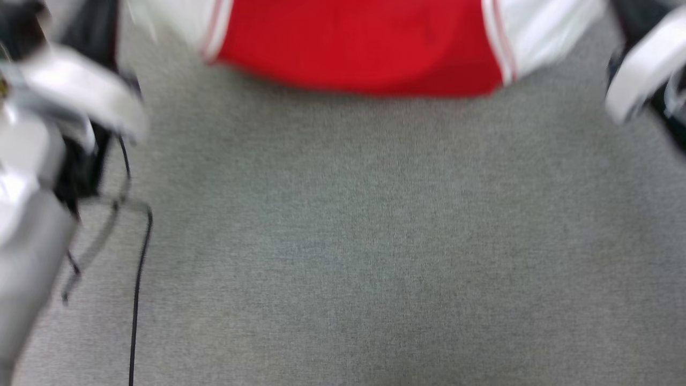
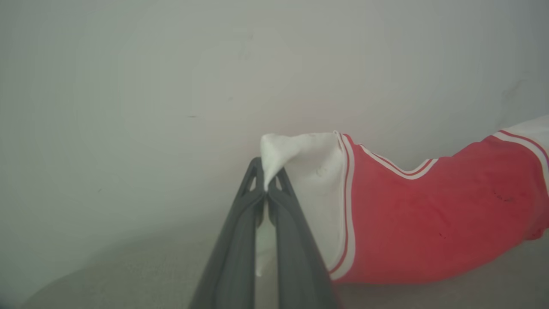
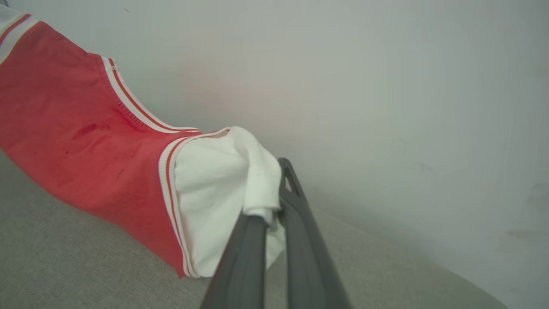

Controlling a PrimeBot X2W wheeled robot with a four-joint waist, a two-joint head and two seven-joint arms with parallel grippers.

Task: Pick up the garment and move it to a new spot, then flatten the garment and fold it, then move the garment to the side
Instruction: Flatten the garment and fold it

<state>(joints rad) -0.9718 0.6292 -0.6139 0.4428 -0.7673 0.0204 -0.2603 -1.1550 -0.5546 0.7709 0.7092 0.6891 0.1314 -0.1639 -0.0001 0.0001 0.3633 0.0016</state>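
Grey fabric surface beneath the sagging garment

The left arm has a rounded, glossy white shell over black joints, blurred here, and a thin black cable runs beside it. The right arm has the same curved white casing. The left gripper and the right gripper each carry two long, matte dark-grey fingers, tapered, with small triangular cut-outs near the tips.

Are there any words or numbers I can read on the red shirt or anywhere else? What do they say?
None can be read.
The garment shows plain red cloth and white sleeves; faint dark smudges on the red are too dim to read.
The grey surface bears no writing.
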